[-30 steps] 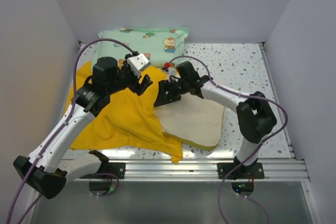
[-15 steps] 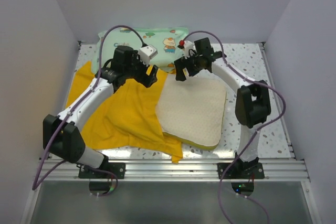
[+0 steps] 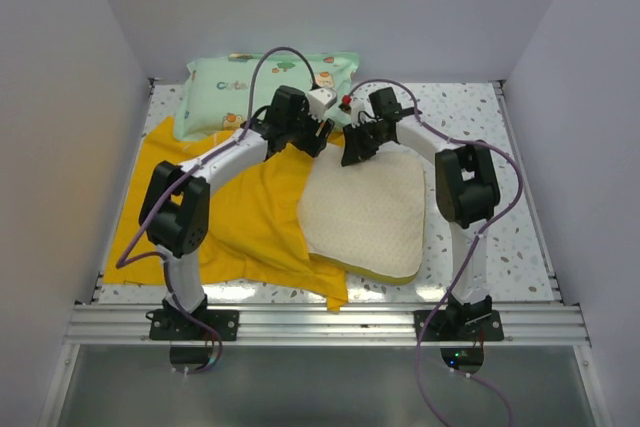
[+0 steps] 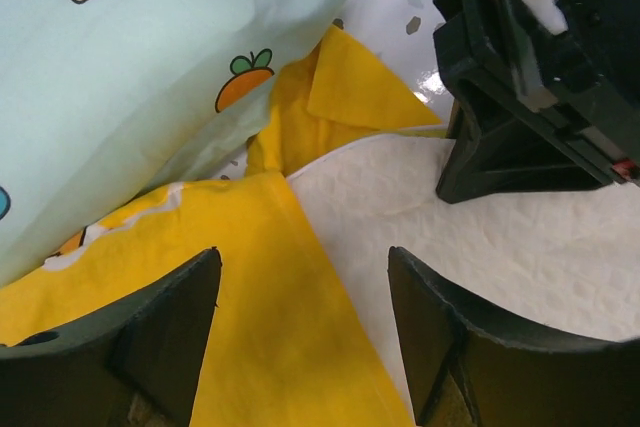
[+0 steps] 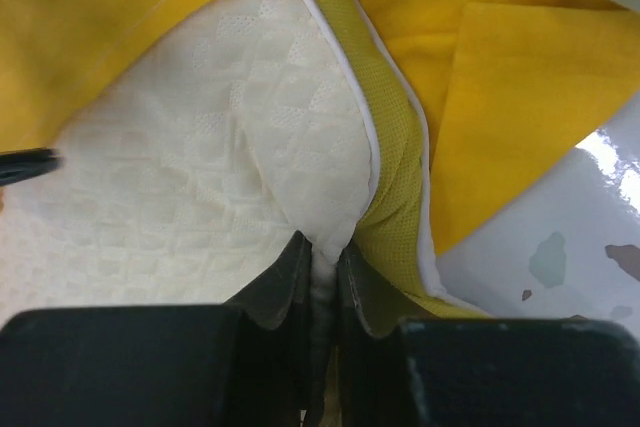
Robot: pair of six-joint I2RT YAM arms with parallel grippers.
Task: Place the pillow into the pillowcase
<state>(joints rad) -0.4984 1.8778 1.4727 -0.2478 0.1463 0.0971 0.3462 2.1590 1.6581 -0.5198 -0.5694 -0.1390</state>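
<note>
My left arm [image 3: 225, 157] and right arm [image 3: 420, 135] stretch far forward, wrists nearly meeting. My left gripper [image 4: 305, 347] hangs with jaws spread wide; my right gripper [image 5: 322, 267] pinches the pillow [image 5: 200, 177] edge.

The mint-green cartoon-print fabric pillow [image 3: 213, 105] bears a short blue word starting "Cu".
</note>
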